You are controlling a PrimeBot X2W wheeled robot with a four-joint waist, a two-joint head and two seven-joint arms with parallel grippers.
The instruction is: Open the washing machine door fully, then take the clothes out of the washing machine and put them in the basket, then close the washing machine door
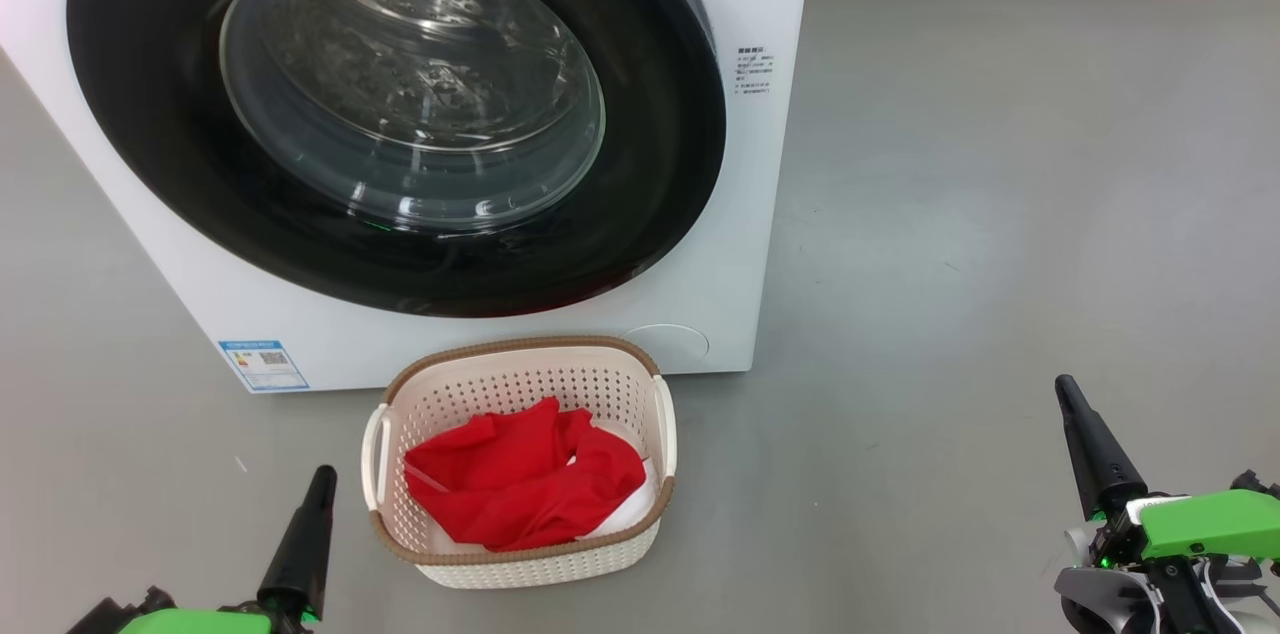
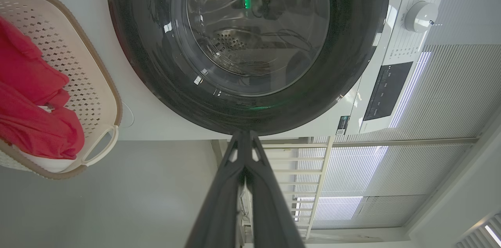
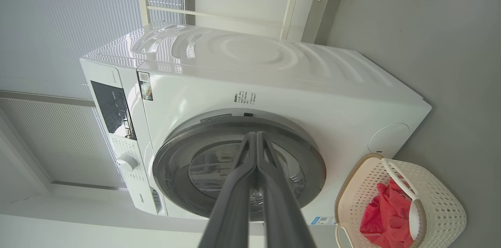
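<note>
The white washing machine (image 1: 740, 214) fills the upper left of the head view, and its round black-rimmed door (image 1: 400, 114) lies flat against the front, glass bowl at the centre. On the floor just before it stands the cream basket (image 1: 520, 369) with red and white clothes (image 1: 520, 484) heaped inside. My left gripper (image 1: 320, 479) is shut at the lower left, a little left of the basket, nothing in it. Low at the right my right gripper (image 1: 1065, 389) is shut and holds nothing, well away from the basket. Both wrist views look along closed fingers toward the door (image 2: 250, 115) (image 3: 176, 154).
Grey floor (image 1: 1000, 214) spreads to the right of the machine up to a wall skirting at the top. The wrist views show white window blinds (image 3: 51, 25), a pale rail frame behind the machine, and the machine's dial and dark control panel (image 2: 385, 91).
</note>
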